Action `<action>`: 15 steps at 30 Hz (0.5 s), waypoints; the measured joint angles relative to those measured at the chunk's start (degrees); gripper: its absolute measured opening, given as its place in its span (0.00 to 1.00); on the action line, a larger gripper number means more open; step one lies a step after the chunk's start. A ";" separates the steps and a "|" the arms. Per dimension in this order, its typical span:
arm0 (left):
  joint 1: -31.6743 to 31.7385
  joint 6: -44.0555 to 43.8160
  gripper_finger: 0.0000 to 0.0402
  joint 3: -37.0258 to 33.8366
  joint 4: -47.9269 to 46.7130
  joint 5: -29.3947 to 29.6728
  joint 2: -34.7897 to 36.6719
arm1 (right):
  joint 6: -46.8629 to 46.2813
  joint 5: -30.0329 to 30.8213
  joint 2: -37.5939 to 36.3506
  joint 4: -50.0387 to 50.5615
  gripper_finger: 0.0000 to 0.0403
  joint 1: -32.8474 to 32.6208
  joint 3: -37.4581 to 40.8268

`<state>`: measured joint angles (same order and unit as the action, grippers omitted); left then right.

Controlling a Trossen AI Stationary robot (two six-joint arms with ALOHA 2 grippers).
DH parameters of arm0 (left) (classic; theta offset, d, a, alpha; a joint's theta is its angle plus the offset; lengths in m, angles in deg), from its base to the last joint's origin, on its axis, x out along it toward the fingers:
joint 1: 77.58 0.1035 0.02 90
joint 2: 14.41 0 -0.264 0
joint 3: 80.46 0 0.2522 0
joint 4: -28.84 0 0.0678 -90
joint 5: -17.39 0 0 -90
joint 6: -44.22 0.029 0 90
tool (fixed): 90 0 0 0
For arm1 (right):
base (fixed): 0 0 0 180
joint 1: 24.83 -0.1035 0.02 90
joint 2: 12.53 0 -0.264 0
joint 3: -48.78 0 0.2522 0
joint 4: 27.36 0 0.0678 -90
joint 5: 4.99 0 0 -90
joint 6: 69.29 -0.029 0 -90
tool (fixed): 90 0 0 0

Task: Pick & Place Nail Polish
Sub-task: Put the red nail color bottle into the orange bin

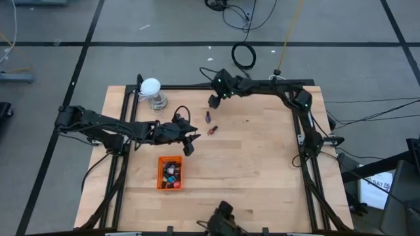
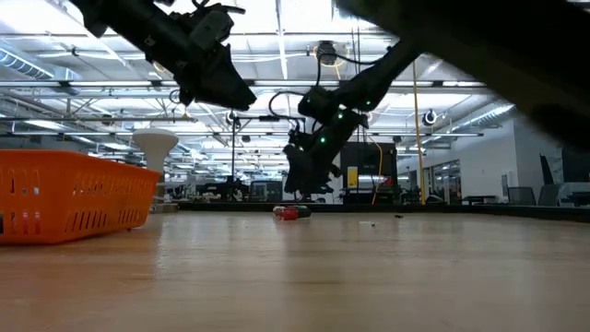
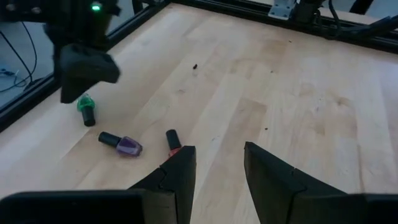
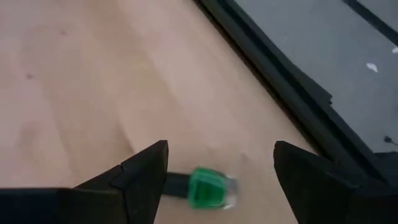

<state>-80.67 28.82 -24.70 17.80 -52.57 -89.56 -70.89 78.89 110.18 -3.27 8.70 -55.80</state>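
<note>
My right tool hangs with its fingers wide apart over the green nail polish bottle, which lies on its side on the counter near the far edge. My left tool, fingers also apart and empty, sits near the purple bottle and the red bottle, both lying flat mid-counter. More bottles already sit in the orange tray. I judge these bottles light, hard and likely glass, smooth enough to roll or squirt out sideways. I would close across the squarer body rather than the narrow dark cap, fingers square to its long axis
</note>
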 joint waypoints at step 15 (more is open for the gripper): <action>0.02 0.03 0.33 -0.04 1.00 0.01 -5.53 | 5.61 -8.45 3.28 21.06 0.67 1.65 -7.28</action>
<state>-80.65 28.85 -24.75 18.80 -52.56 -95.09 -65.27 70.44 113.46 17.79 10.35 -63.08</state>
